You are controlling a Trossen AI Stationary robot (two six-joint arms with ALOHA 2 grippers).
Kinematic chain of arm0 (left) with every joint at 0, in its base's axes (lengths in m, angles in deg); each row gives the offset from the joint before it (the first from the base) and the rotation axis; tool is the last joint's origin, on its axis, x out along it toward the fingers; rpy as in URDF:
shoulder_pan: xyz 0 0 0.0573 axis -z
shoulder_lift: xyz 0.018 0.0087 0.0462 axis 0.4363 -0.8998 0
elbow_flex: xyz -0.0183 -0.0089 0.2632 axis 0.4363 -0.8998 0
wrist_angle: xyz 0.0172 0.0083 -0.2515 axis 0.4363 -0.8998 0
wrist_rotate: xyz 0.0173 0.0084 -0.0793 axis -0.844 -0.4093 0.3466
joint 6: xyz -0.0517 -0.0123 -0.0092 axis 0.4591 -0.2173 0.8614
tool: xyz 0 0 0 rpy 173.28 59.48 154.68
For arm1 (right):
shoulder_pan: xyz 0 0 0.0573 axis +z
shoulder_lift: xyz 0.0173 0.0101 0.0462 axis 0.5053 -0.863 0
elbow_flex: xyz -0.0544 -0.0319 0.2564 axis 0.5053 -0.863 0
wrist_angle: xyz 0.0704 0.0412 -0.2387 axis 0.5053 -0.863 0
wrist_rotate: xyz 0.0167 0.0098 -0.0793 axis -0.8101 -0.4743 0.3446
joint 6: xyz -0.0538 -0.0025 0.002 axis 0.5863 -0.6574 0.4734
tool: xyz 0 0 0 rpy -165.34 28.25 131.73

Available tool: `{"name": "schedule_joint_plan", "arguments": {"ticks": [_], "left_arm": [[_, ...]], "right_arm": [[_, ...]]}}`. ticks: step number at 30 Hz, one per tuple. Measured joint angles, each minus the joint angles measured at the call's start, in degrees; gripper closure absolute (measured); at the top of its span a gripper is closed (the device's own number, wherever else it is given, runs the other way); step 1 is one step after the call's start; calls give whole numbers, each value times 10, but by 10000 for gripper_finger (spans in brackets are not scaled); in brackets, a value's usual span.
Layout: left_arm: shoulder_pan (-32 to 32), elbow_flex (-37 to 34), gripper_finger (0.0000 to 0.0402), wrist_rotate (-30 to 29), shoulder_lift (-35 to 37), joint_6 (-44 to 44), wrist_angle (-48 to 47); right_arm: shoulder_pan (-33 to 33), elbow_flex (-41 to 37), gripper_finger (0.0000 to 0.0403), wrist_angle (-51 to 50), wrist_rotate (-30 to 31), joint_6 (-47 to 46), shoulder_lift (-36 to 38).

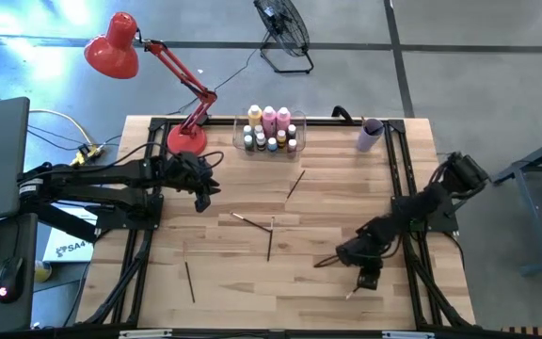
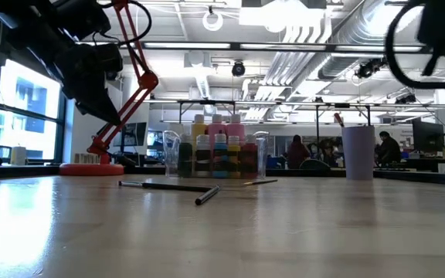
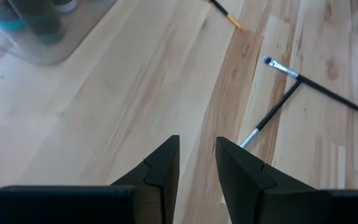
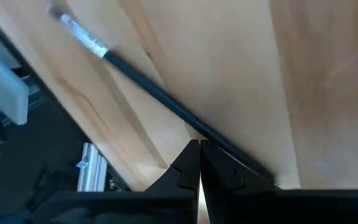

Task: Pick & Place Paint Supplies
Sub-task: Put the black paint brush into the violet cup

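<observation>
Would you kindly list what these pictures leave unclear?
- Right gripper: its jaws are shut by a paintbrush; the gripper hides the handle in the high view, but the jaws are empty.
- Small bottles in the clear bin: too tiny in the high view to count.
- Left gripper: open and empty; in the low view it merges with the dark arm.

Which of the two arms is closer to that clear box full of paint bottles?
The left. Its gripper hangs just in front of the clear box, to one side. The right gripper is far off, by the table's near edge.
</observation>
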Motion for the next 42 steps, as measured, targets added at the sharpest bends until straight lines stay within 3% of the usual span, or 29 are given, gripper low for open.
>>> {"name": "schedule_joint_plan", "arguments": {"ticks": [5, 18, 21, 27, 30, 33, 39, 42], "left_arm": [[0, -23, 300, 0, 0, 2, 8], [0, -48, 300, 0, 0, 46, 15], [0, -48, 300, 1, 0, 46, 31], [0, -48, 300, 2, 0, 45, 44], [0, -48, 300, 2, 0, 45, 44], [0, -48, 300, 2, 0, 45, 44], [0, -48, 300, 2, 0, 48, 46], [0, -48, 300, 2, 0, 67, 57]], "right_arm": [[25, -27, 400, 67, 38, -47, 2], [-3, -30, 400, 206, 145, -14, 0], [-11, -30, 400, 220, 137, -7, 0], [-12, -30, 400, 225, 32, -73, -1], [-5, -30, 400, 242, 8, -95, -1], [0, -30, 400, 266, 36, -80, -1], [0, -30, 400, 276, 150, 1, -1], [0, -30, 400, 276, 169, 20, -1]]}}
